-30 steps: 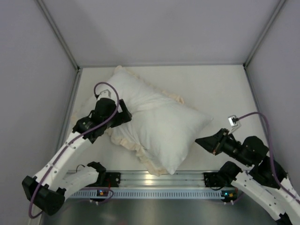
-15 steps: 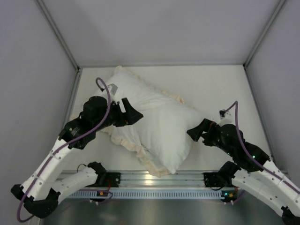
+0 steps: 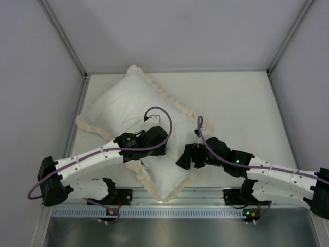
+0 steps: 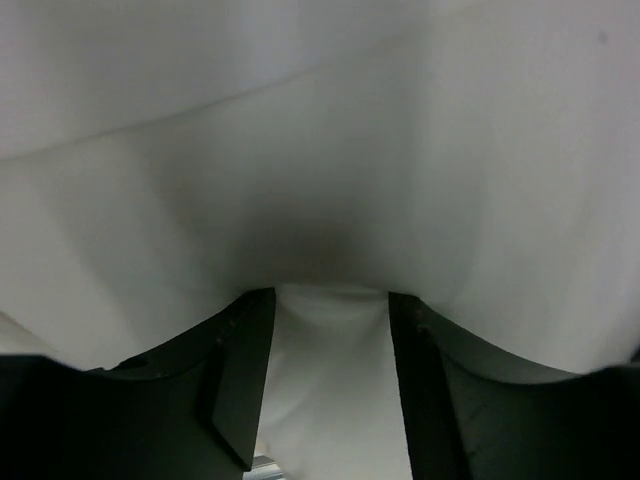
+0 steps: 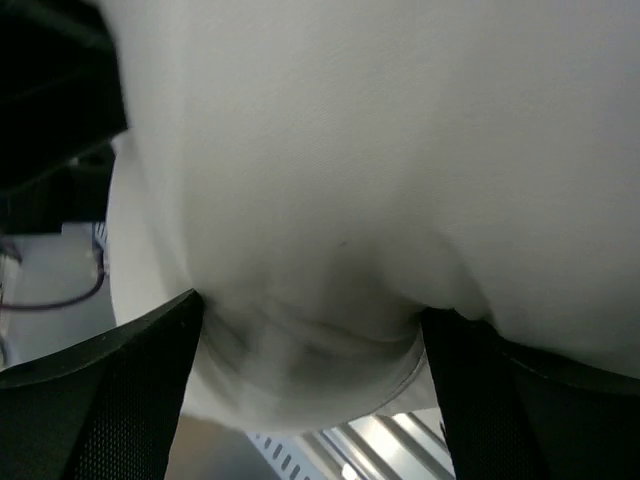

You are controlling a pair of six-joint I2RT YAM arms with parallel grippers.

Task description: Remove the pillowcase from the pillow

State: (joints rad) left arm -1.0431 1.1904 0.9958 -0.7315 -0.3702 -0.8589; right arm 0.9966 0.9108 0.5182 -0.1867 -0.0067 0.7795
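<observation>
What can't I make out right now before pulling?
Pillowcase opening: top view shows none; left arm and right arm overlap its near half.
Its grey face: in no view.
Jaws' tips: top view, hidden beneath the arms' own ends.
Left jaws' grip: left wrist view, white fabric between them, too close to tell pinched or loose.
Pillow itself: no view separates it from the white cover.

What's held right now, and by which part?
Not certain: the left gripper straddles a fold of the pillowcase near its near end; the right gripper is open against it.
</observation>
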